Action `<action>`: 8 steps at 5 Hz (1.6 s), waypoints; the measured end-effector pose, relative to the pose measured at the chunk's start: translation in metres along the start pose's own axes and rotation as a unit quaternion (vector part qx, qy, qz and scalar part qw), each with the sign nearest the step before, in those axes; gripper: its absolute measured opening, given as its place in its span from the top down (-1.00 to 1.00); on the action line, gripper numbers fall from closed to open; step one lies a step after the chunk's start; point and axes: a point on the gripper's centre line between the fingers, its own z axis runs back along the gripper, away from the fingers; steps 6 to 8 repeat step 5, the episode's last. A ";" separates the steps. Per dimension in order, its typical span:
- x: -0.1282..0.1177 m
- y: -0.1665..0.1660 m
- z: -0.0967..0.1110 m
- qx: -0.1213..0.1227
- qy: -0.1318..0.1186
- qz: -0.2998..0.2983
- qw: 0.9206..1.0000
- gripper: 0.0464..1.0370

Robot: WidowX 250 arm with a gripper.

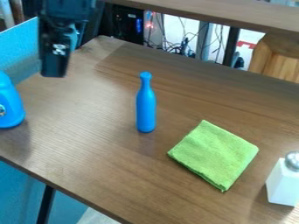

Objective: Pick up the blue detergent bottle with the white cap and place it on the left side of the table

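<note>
Hanging gripper (54,71), open or closed unclear, slender blue bottle (146,107), folded fuzzy green cloth (215,154)

1. The black gripper (53,75) hangs at the upper left, over the wooden table (88,144).
2. A slim blue bottle (146,107) stands upright near the middle.
3. A blue container (8,98) stands at the left edge.
4. A folded green cloth (214,155) lies to the bottle's lower right.
5. A white shaker with a silvery top (283,183) stands at the lower right, near the cloth.
</note>
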 end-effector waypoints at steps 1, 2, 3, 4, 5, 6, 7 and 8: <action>0.018 -0.015 0.002 -0.009 -0.013 -0.017 1.000 -0.93; 0.034 -0.028 -0.004 -0.036 -0.015 -0.005 0.999 -0.93; 0.053 -0.045 -0.013 -0.044 -0.011 0.046 0.998 -0.93; 0.067 -0.061 -0.023 -0.048 -0.012 0.098 0.994 -0.93; 0.078 -0.072 -0.030 -0.039 -0.020 0.125 0.991 -0.93; 0.078 -0.072 -0.030 -0.039 -0.020 0.125 0.991 -0.93; 0.078 -0.072 -0.030 -0.039 -0.020 0.125 0.991 -0.93; 0.078 -0.072 -0.030 -0.039 -0.020 0.125 0.991 -0.93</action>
